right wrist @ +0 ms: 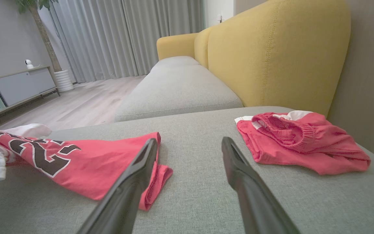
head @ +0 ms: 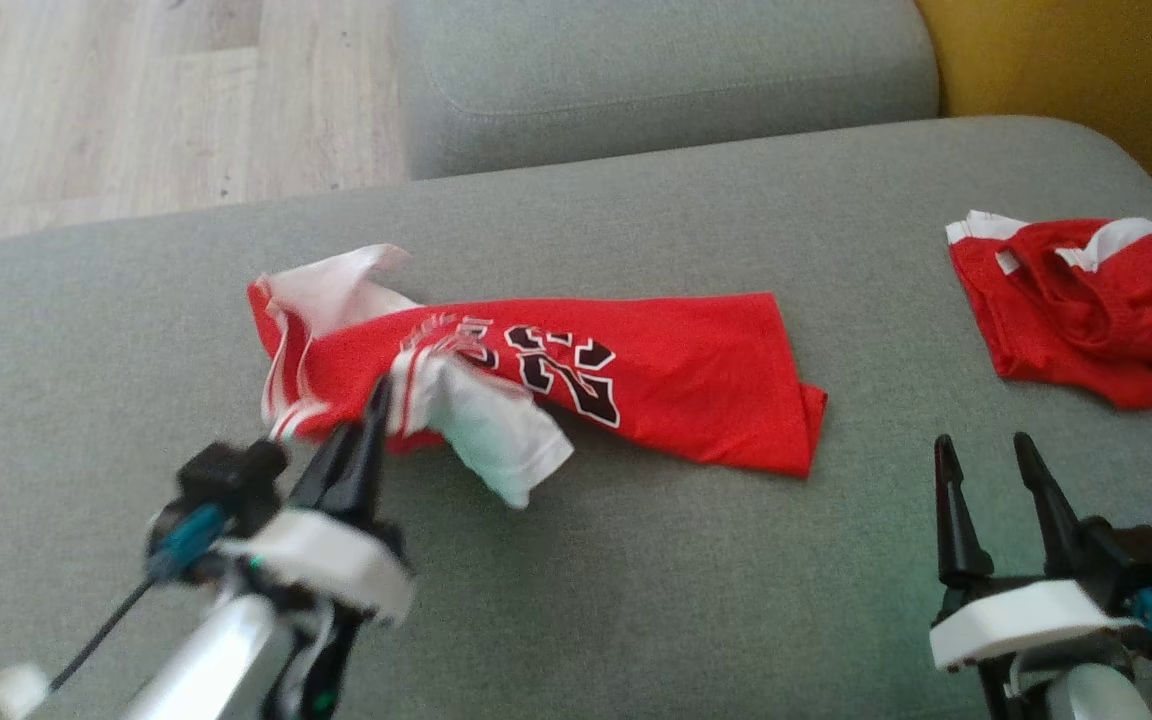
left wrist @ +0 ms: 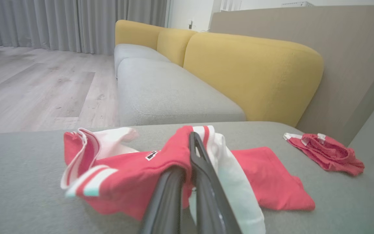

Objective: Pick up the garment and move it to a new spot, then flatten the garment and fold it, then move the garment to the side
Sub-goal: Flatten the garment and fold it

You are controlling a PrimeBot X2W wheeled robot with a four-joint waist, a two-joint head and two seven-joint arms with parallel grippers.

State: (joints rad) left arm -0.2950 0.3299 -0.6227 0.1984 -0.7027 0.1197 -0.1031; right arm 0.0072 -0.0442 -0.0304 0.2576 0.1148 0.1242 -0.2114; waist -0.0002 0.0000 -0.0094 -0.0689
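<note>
A red jersey garment with white trim and black numbers lies crumpled across the grey sofa cushion. My left gripper is shut on a fold of the garment near its white-edged left end, lifting that fold a little. The right gripper stands open above bare cushion, just right of the garment's lower right corner, with nothing between its fingers.
A pair of red shorts with white trim lies bunched at the cushion's far right. A second grey cushion sits behind, yellow backrests to the right, and wood floor beyond the left edge.
</note>
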